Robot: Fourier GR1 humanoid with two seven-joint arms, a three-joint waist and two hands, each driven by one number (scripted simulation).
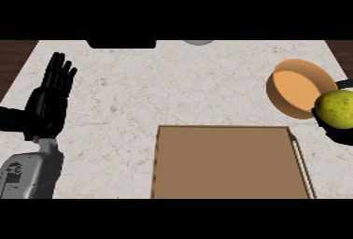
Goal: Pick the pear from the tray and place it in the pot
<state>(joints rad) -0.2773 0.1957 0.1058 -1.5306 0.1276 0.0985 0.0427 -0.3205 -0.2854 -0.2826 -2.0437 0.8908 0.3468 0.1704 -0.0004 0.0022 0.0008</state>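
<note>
A yellow-green pear (336, 108) hangs at the far right of the head view, just right of the orange pot (275, 91) and overlapping its rim. My right hand (336, 137) is shut on the pear; only black finger parts show above and below the fruit, the rest is cut off by the view's edge. The brown tray (228, 161) lies at the lower middle with nothing on it. My left hand (53, 91) rests open at the far left, fingers pointing up, far from the tray and pot.
A dark object (121, 44) and a grey round thing (198, 42) sit at the counter's back edge. Pale marble counter (179, 84) stretches between the left hand and the pot. Dark wood shows beyond both side edges.
</note>
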